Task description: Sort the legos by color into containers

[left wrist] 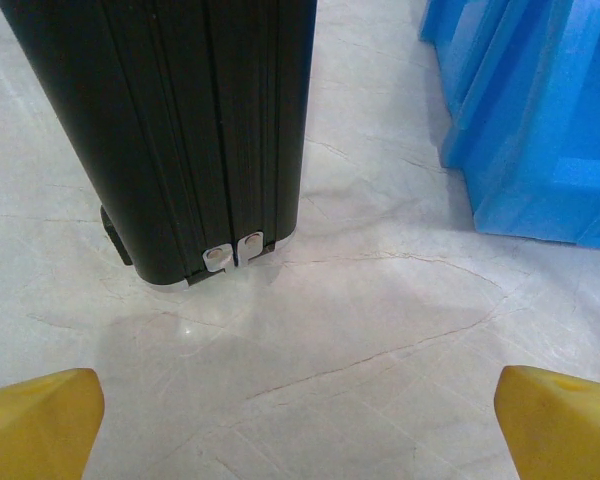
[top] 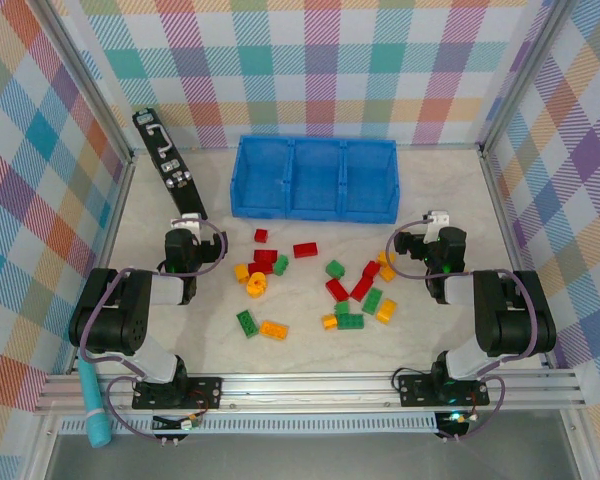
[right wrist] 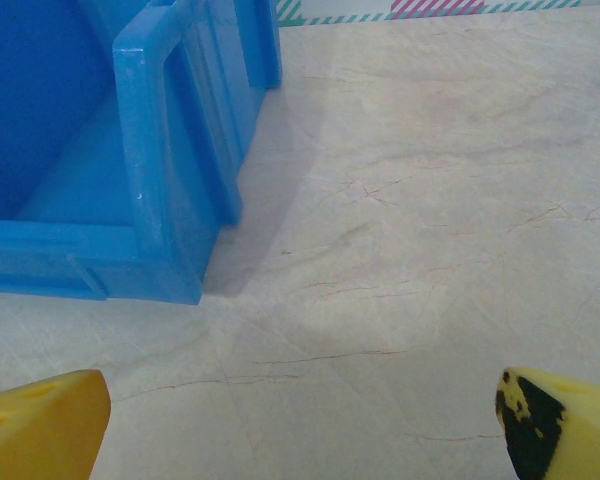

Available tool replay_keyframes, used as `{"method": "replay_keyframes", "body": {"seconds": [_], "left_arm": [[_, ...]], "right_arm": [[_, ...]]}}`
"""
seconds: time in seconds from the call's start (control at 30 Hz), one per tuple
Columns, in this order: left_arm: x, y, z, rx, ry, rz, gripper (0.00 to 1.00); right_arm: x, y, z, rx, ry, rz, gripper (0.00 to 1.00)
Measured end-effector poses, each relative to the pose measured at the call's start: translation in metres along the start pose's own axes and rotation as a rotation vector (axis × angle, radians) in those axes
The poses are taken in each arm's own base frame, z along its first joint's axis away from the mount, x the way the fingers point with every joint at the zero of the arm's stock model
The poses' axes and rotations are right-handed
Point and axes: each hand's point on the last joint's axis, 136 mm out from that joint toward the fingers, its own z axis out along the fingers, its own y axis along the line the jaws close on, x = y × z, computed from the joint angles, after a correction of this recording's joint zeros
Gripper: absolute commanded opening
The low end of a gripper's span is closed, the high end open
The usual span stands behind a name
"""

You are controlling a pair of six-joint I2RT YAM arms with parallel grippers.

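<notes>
Finds the legos (top: 337, 290) loose on the table (top: 420, 330) in red, green and yellow-orange, spread between the two arms and just in front of the containers (top: 315, 200), whose three compartments look bare from overhead. Sets the left gripper (left wrist: 300, 430) low, jaws wide apart and gripping nothing, facing a black bar (left wrist: 190, 130) with the containers' corner off to the right. Sets the right gripper (right wrist: 300, 425) likewise, jaws spread and bare, beside the containers' right end wall. Reads as a ready pose: tucked to either flank, leaving the pile uncovered and reachable from both sides. Suggests sorting not yet begun; calls next for a descent onto one outlying brick.
</notes>
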Motion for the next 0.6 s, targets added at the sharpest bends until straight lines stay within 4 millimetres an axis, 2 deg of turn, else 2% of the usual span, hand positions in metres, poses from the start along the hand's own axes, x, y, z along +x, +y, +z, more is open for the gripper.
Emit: {"method": "replay_keyframes", "body": {"seconds": [0.33, 0.43, 0.5, 0.57, 0.6], "left_arm": [[0.000, -0.001, 0.000, 0.008, 0.001, -0.001, 1.00], [-0.003, -0.007, 0.000, 0.044, 0.062, 0.007, 1.00], [-0.027, -0.014, -0.003, 0.073, 0.078, 0.010, 1.00], [-0.079, -0.022, -0.013, 0.097, 0.043, 0.000, 1.00], [-0.113, -0.027, -0.023, 0.109, 0.003, -0.008, 1.00]], "right_arm": [[0.001, 0.000, 0.000, 0.001, 0.006, 0.003, 0.99], [0.001, -0.005, 0.000, 0.029, 0.053, 0.022, 0.99], [-0.013, -0.009, -0.004, 0.059, 0.073, 0.048, 0.99], [-0.039, -0.011, -0.011, 0.081, 0.074, 0.083, 0.99], [-0.058, -0.009, -0.017, 0.082, 0.059, 0.104, 0.99]]}}
